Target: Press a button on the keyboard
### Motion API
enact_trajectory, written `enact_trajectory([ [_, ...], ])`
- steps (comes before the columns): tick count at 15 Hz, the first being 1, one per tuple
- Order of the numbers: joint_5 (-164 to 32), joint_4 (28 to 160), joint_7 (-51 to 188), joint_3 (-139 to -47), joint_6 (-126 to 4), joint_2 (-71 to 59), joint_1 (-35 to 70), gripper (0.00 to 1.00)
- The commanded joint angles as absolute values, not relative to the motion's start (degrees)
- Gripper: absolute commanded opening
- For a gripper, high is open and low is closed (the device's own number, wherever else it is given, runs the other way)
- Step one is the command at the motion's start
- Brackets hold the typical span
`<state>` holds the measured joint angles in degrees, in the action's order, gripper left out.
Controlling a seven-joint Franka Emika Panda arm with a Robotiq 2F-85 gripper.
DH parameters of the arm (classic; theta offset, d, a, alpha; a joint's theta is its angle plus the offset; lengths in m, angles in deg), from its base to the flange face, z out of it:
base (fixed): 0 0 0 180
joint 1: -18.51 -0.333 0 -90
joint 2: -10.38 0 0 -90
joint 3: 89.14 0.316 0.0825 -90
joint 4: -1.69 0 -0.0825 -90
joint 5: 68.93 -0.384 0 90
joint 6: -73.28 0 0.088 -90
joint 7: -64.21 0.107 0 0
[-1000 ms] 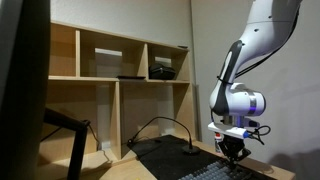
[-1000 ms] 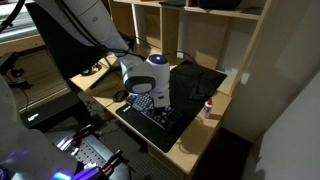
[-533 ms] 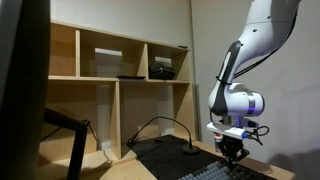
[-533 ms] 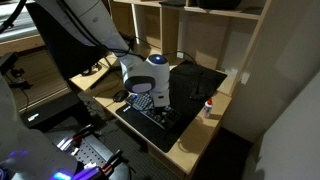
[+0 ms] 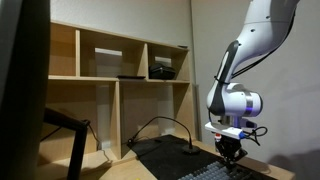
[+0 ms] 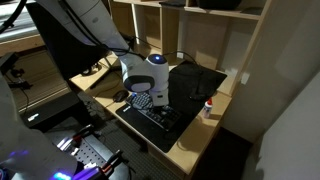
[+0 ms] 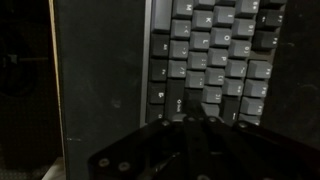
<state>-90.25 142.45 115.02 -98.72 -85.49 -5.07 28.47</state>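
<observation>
White arm [image 5: 262, 35] arched downward, gripper [image 5: 232, 153] vertical, jaws pressed together.

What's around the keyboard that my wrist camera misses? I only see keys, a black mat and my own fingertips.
Observer: A small bottle with a red cap stands on the desk past one end of the keyboard, apart from it.
Operator: How high am I over the keys?
Observer: In an exterior view the gripper points straight down, close over the keys. I can't tell whether it touches.
Operator: Anything behind the desk?
Observer: A wooden shelf unit stands right behind it, with dark items in the upper compartments.
</observation>
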Motion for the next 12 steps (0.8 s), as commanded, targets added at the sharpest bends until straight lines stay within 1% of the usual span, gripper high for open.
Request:
enact_trajectory([
  [1, -90.6, 142.4, 114.8, -99.5, -85.3, -5.1, 27.7, 0.01],
  [12, -94.0, 138.8, 114.1, -98.5, -86.2, -10.3, 28.7, 0.00],
])
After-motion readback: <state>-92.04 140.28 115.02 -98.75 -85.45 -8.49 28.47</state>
